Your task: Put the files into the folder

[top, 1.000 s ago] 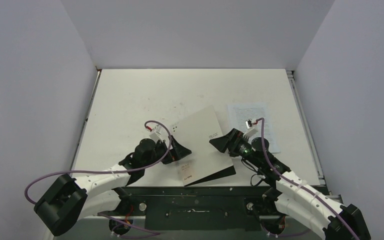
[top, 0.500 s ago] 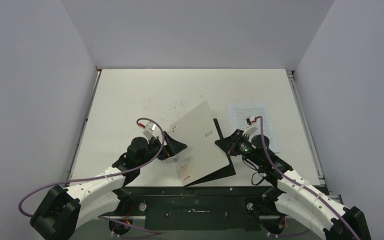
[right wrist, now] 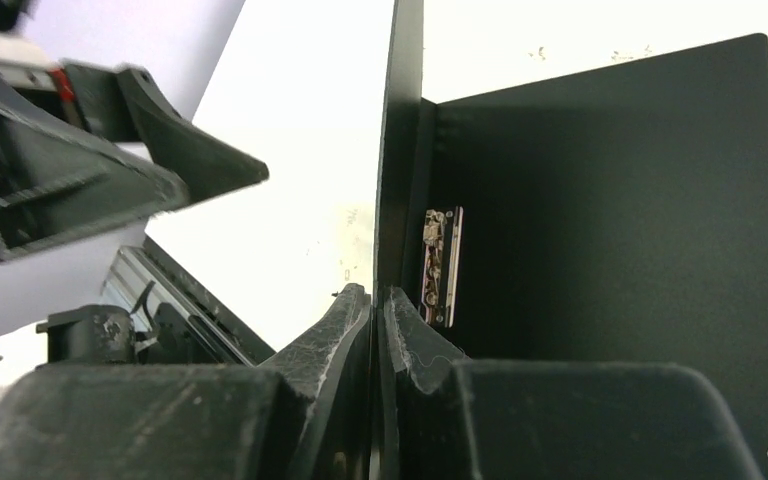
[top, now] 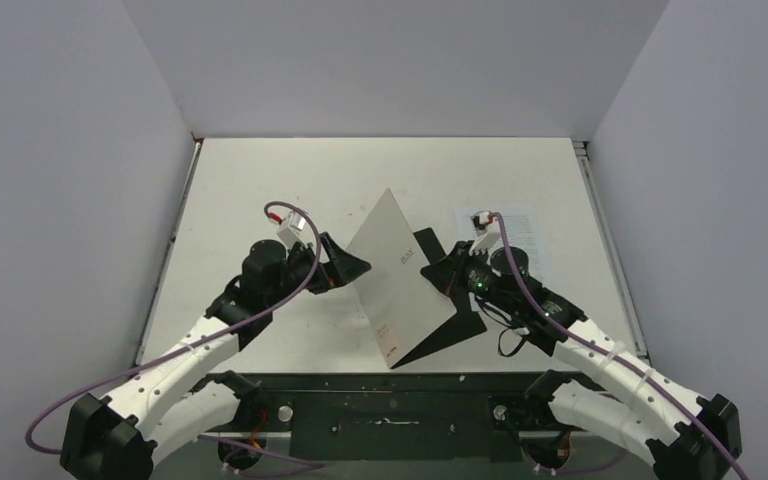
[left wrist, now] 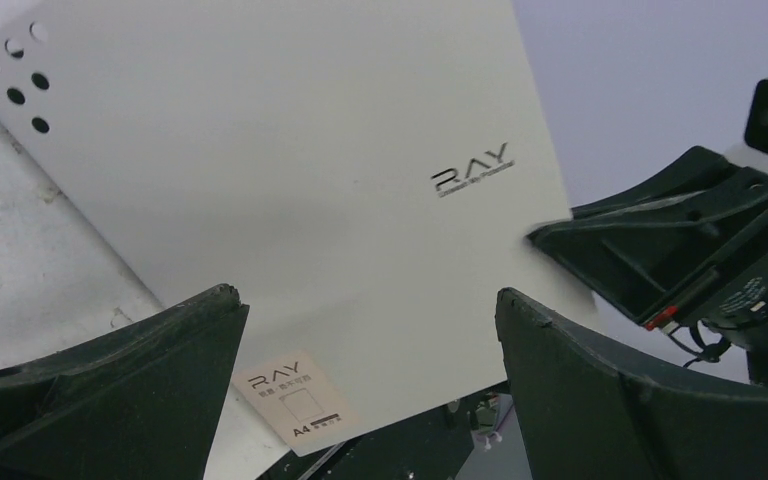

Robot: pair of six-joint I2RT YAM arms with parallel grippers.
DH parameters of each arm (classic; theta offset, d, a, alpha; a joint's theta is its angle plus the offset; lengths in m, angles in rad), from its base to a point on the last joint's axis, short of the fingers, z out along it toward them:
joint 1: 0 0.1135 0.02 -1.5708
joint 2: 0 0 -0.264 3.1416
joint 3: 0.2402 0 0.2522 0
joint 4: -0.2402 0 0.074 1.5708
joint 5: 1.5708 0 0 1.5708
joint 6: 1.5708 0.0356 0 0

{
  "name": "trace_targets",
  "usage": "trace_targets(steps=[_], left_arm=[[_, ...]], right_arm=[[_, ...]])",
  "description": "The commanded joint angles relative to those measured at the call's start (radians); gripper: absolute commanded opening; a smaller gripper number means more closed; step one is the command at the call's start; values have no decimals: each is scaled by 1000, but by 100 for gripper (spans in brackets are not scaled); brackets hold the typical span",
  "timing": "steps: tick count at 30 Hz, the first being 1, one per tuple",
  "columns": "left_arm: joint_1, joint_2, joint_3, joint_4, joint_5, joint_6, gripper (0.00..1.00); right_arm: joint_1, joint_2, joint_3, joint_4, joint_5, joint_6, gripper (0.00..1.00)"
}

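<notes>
The folder stands half open at the table's near middle. Its light grey cover (top: 395, 268) is raised steeply, and the black inside (top: 457, 327) lies flat on the table. My right gripper (top: 436, 276) is shut on the cover's free edge (right wrist: 400, 150); its jaws pinch the thin board just left of the metal spine clip (right wrist: 442, 265). My left gripper (top: 356, 268) hangs open left of the cover, facing the outer side (left wrist: 290, 180) without touching it. The files (top: 522, 226), a printed white sheet, lie flat to the right, partly hidden behind my right arm.
The white table (top: 260, 190) is walled in on the left, back and right. A dark metal rail (top: 390, 410) with both arm bases runs along the near edge. The left arm's purple cable (top: 290, 215) loops above its wrist.
My right gripper has shut on the cover's edge and the cover, already partly raised, now stands steeper. The left arm has drawn back and up, staying open.
</notes>
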Motion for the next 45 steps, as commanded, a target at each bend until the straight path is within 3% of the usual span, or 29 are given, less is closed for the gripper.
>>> trace_targets(steps=[1, 11, 21, 35, 45], left_arm=[[27, 4, 180, -194, 38, 78, 96], [47, 83, 458, -486, 35, 149, 96], [65, 110, 559, -676, 37, 206, 96], [74, 69, 616, -896, -26, 264, 100], [76, 3, 574, -967, -92, 275, 68]], right_arm=[[78, 42, 113, -6, 98, -96, 5], [424, 212, 305, -119, 505, -252, 5], [715, 383, 463, -213, 868, -372, 5], [985, 639, 635, -249, 1265, -511, 5], [1036, 819, 763, -256, 1359, -535, 5]])
